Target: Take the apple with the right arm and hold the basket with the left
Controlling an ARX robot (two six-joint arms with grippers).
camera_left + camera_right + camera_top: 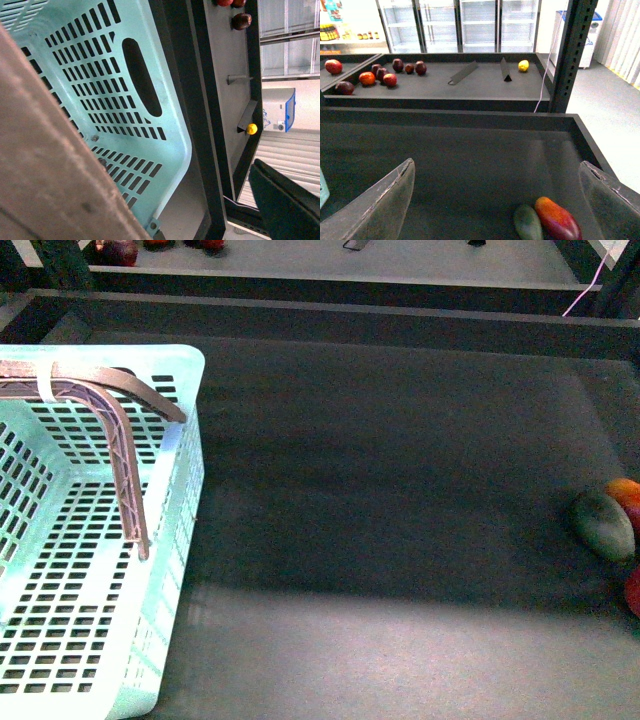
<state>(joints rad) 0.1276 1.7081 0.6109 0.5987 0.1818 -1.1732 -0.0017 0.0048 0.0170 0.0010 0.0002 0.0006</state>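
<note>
Blurred brown handle (45,150) looms right against the left pincer's lens, with the teal basket (100,640) beyond. One dark finger (282,202) shows, so its grip cannot be told. The right pincer (495,205) gapes wide over the counter (400,490), and a green fruit (527,223) sits between its fingers. The apple (634,592), just a red sliver, lies near that fruit.

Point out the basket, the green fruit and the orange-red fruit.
basket (185,502), front view, on its right wall.
green fruit (603,526), front view, middle of its skin.
orange-red fruit (558,218), right wrist view, its middle.
</note>
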